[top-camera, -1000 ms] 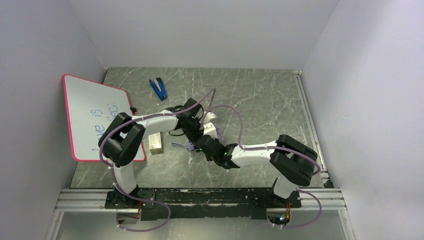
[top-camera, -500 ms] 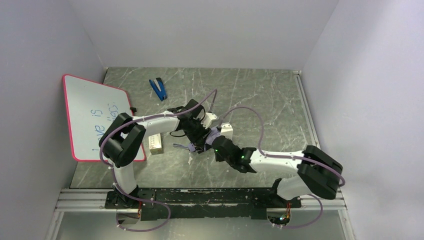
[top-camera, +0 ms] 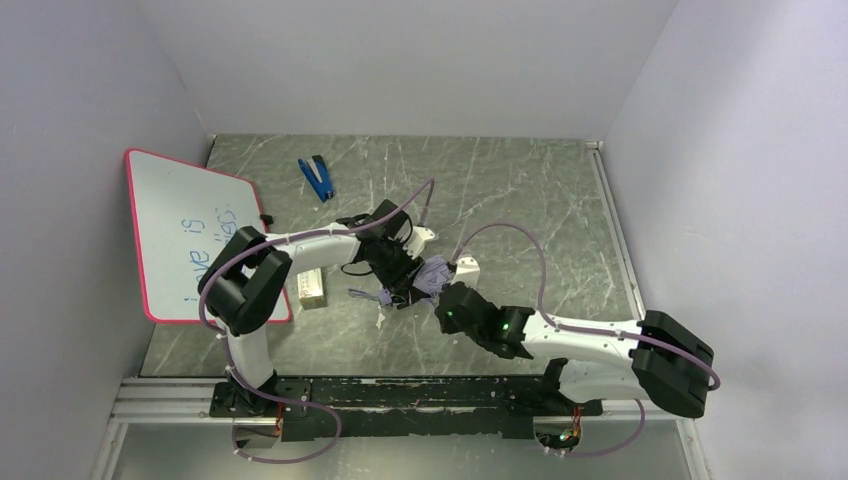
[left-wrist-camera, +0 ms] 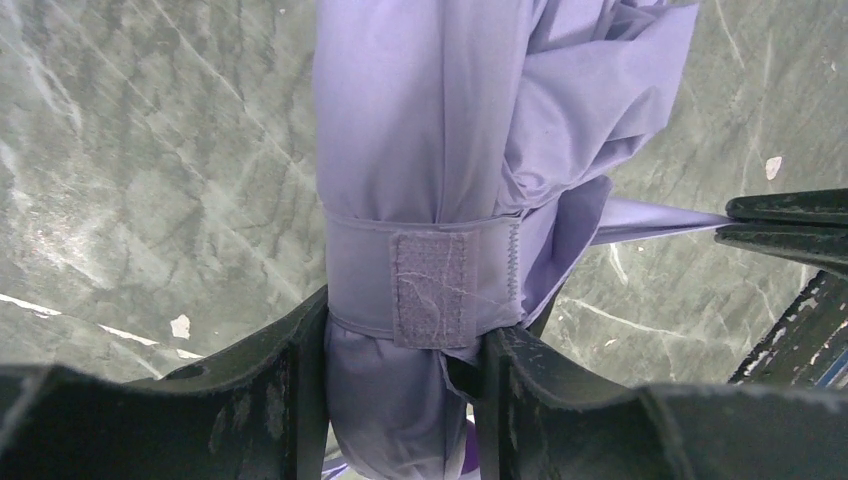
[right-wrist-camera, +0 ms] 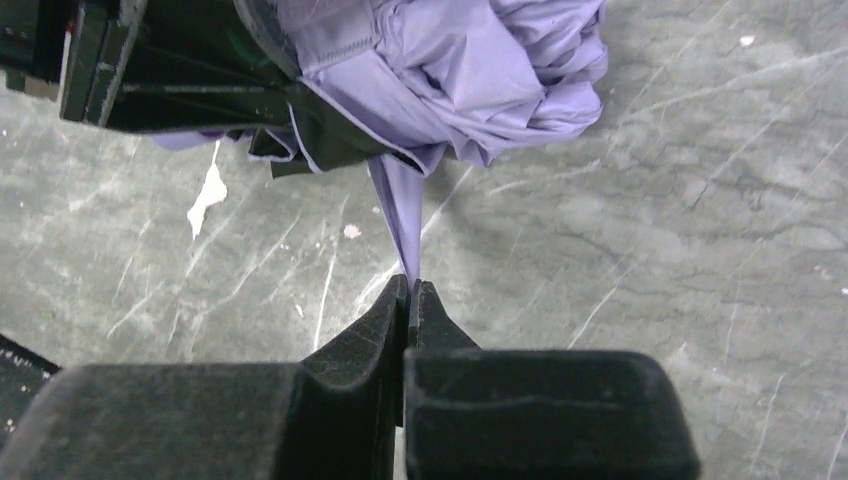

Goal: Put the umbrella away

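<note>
The umbrella (top-camera: 432, 273) is a folded bundle of pale lavender fabric held just above the marble table. My left gripper (left-wrist-camera: 400, 400) is shut on the bundle (left-wrist-camera: 420, 150), one finger (left-wrist-camera: 290, 385) on each side. The closure strap with its velcro patch (left-wrist-camera: 432, 290) runs round the bundle between them. The strap's free end (right-wrist-camera: 400, 215) stretches as a thin strip to my right gripper (right-wrist-camera: 411, 295), which is shut on its tip. In the top view the right gripper (top-camera: 447, 298) sits just right of and nearer than the left gripper (top-camera: 403, 283). The shaft and handle are hidden.
A pink-framed whiteboard (top-camera: 195, 235) leans at the left wall. A blue clip-like tool (top-camera: 317, 177) lies at the back left, and a small cream box (top-camera: 311, 286) sits beside the left arm. Walls close in the table (top-camera: 560, 220) on three sides.
The right gripper has closed on the strap's end and drawn back to the right and toward the near edge, its elbow swinging right. The left gripper has kept its hold in place.
</note>
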{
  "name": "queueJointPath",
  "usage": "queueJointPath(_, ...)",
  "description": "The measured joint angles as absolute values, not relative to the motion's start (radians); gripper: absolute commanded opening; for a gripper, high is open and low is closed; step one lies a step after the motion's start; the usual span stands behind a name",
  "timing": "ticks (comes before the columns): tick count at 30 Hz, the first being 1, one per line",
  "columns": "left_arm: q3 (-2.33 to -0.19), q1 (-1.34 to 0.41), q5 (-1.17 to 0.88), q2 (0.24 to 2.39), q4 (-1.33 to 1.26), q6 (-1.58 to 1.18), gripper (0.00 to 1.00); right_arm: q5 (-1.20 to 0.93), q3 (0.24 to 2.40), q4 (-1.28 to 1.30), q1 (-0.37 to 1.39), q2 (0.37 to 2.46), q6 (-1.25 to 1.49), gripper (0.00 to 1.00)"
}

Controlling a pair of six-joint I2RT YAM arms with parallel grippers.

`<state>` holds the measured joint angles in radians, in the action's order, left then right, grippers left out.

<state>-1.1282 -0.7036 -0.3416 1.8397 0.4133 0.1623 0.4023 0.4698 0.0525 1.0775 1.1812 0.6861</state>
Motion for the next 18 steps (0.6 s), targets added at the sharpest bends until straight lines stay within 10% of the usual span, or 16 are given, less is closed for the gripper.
queueJointPath(14, -1.128, -0.711, -0.342, 1.839, 0.424, 0.157, 0.05, 0.418, 0.445, 0.046, 1.153, 1.210, 0.708, 0.00)
queueJointPath(18, -1.128, -0.713, -0.342, 1.839, 0.424, 0.161, 0.05, 0.427, 0.445, 0.046, 1.154, 1.184, 0.726, 0.17)
